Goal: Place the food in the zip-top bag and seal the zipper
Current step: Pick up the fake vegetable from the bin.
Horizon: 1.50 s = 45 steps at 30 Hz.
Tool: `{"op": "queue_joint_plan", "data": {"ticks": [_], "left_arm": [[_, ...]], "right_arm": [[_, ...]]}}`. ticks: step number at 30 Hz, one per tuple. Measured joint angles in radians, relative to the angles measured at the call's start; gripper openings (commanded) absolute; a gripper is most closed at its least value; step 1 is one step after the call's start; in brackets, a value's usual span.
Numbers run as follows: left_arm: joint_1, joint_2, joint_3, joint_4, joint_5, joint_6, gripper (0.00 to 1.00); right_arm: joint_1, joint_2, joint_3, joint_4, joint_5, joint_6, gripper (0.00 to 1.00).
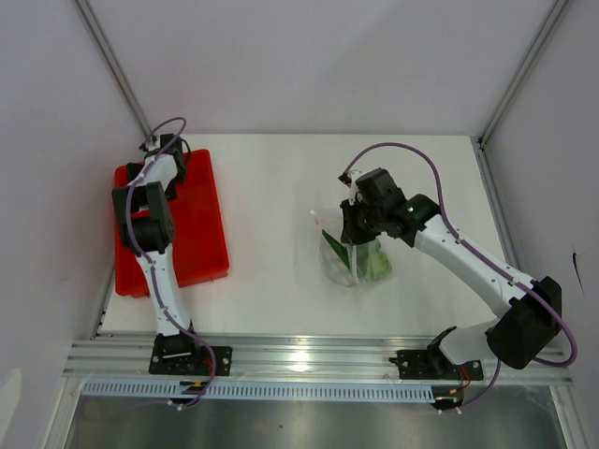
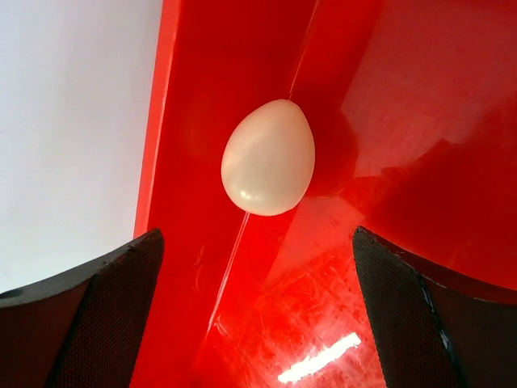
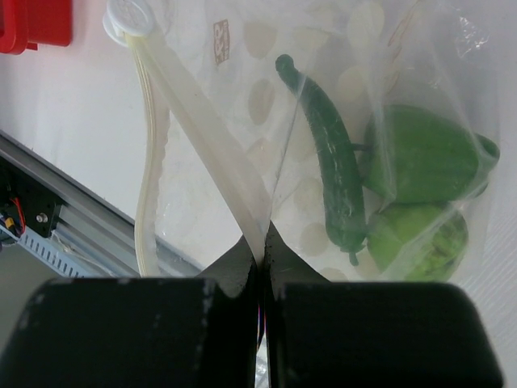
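My left tool (image 2: 257, 242) gapes wide over a smooth, egg-shaped white ball (image 2: 268, 158) in the glossy red tray (image 2: 388, 121); my right tool (image 3: 260, 259) pinches the crinkly clear bag (image 3: 242, 97), green peppers (image 3: 331, 178) inside.

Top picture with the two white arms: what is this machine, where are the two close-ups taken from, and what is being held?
Two robot arms are bolted to a white table. The top picture looks down from above; each close-up comes from a camera on a wrist. The left hand is open over a red tray, with a white egg lying just ahead of it. The right hand is shut, pinching the edge of a clear zip-top bag. Inside are a long dark green pepper and two lighter green pieces.
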Motion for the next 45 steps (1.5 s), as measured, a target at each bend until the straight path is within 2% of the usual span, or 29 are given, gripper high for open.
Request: {"op": "queue_joint_plan", "data": {"ticks": [10,22,42,45], "left_arm": [[0.004,0.05,0.032,-0.013,-0.037,0.004,1.0],[0.021,0.129,0.175,-0.052,-0.029,0.012,0.99],[0.023,0.198,0.245,-0.103,-0.113,0.039,1.0],[0.023,0.198,0.245,-0.089,-0.113,0.047,0.9]], "right_arm": [[0.01,0.003,0.002,-0.009,-0.002,-0.016,0.0],[0.012,0.003,0.002,-0.012,0.001,-0.026,0.0],[0.021,0.003,-0.006,-0.011,0.001,-0.026,0.0],[0.022,0.003,-0.006,-0.011,0.001,-0.026,0.0]]}}
